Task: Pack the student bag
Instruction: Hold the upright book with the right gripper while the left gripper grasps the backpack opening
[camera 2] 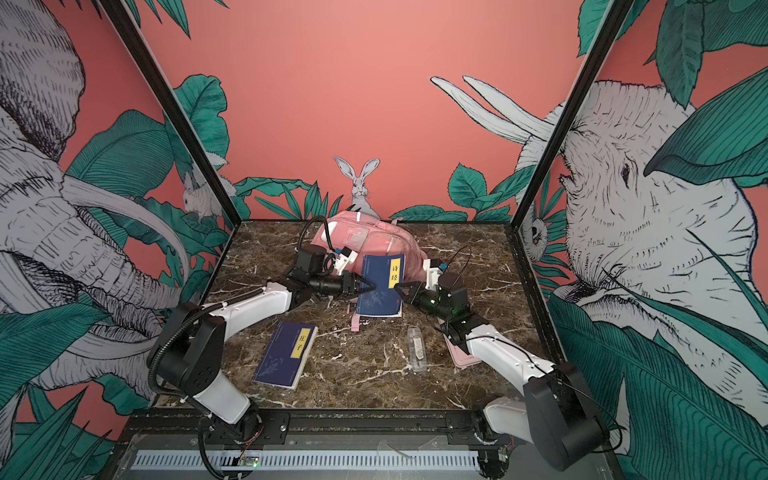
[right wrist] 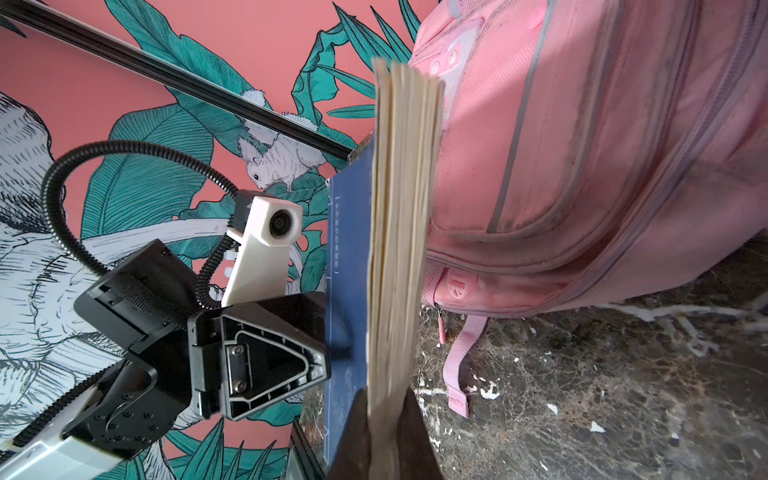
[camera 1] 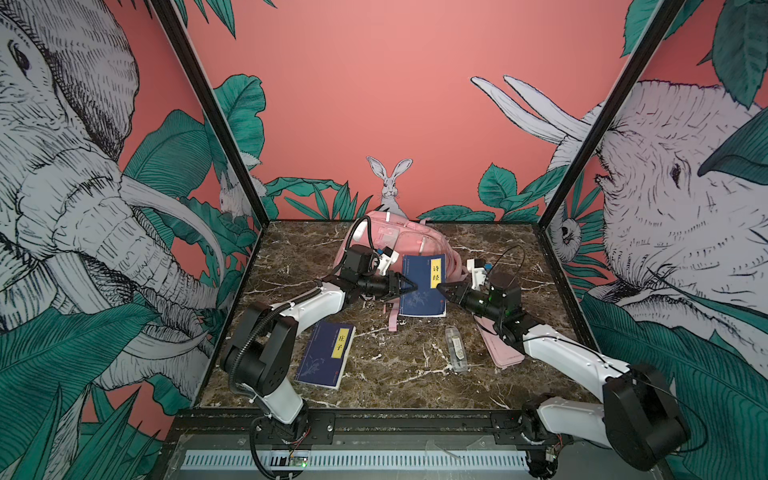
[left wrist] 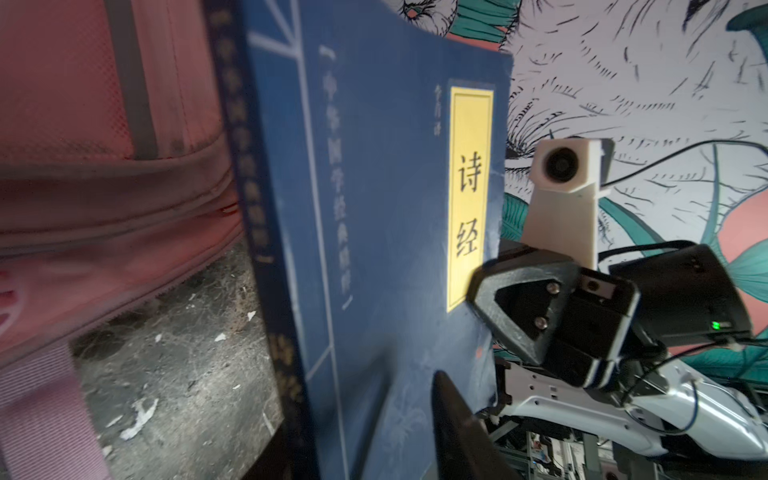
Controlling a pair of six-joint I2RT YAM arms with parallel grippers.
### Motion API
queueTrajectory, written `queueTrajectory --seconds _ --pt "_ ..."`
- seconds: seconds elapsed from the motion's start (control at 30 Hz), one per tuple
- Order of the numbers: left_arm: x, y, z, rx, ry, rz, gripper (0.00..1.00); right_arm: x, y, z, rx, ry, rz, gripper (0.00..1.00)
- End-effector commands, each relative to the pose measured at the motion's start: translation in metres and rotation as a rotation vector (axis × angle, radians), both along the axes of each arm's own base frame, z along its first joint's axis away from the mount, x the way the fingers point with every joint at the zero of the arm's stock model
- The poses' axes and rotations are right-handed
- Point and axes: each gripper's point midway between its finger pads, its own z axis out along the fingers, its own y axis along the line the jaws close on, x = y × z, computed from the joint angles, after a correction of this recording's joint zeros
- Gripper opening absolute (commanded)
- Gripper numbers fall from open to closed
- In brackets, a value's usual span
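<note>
1. Right wrist view: the student bag [right wrist: 582, 166] lies on its side on the marble table [right wrist: 623, 395], and the front pockets we can see are zipped. In both top views it sits rear centre, by the back wall [camera 1: 399, 239]. We see no open mouth from any view.
2. The 诗经 book [camera 1: 424, 286] stands on edge just in front of the bag, cover facing the top cameras. We can't tell whether its lower edge touches the table.
3. The right gripper [camera 1: 442, 288] is clamped on the book's page edge. Its wrist view shows the page block pinched between both fingers.
4. The left gripper [camera 1: 411, 286] sits at the spine side with its jaws parted. Its visible finger [left wrist: 453, 424] stands off the cover, so we read this as no grip.
5. Step, our read: the book is mid-handover and carried by the right arm alone. Nothing looks packed yet.
6. The next move calls for the left gripper to back clear of the cover without nudging it, then find the main zip and hold the opening wide. The right arm should then tip the book in spine-first. Its pinch is on loose pages, which may fan or slip, so we'd go slowly.
7. Further out, the 庄子 book [camera 1: 326, 355] lies flat at front left. A clear slim case [camera 1: 455, 349] lies front right of centre. The flat pink pencil case [camera 1: 498, 353] is partly under the right arm. All three are apart from the bag and unpacked.
</note>
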Motion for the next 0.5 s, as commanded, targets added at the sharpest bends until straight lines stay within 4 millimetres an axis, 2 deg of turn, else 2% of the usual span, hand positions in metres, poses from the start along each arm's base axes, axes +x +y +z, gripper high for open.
queueTrajectory --seconds 0.0,0.13,0.3,0.47 --pt "-0.003 0.005 0.025 0.038 -0.094 -0.021 0.47 0.005 -0.012 0.019 0.009 -0.072 -0.037 0.0" --pt "0.005 0.005 0.026 0.084 -0.116 -0.014 0.47 0.005 -0.036 0.02 -0.003 -0.064 -0.082 0.0" --pt "0.017 0.001 0.022 0.18 -0.139 -0.012 0.46 0.001 -0.082 0.024 -0.048 -0.044 -0.174 0.0" --pt "0.031 -0.01 0.003 0.371 -0.169 -0.019 0.45 -0.004 -0.123 0.023 -0.091 -0.008 -0.255 0.0"
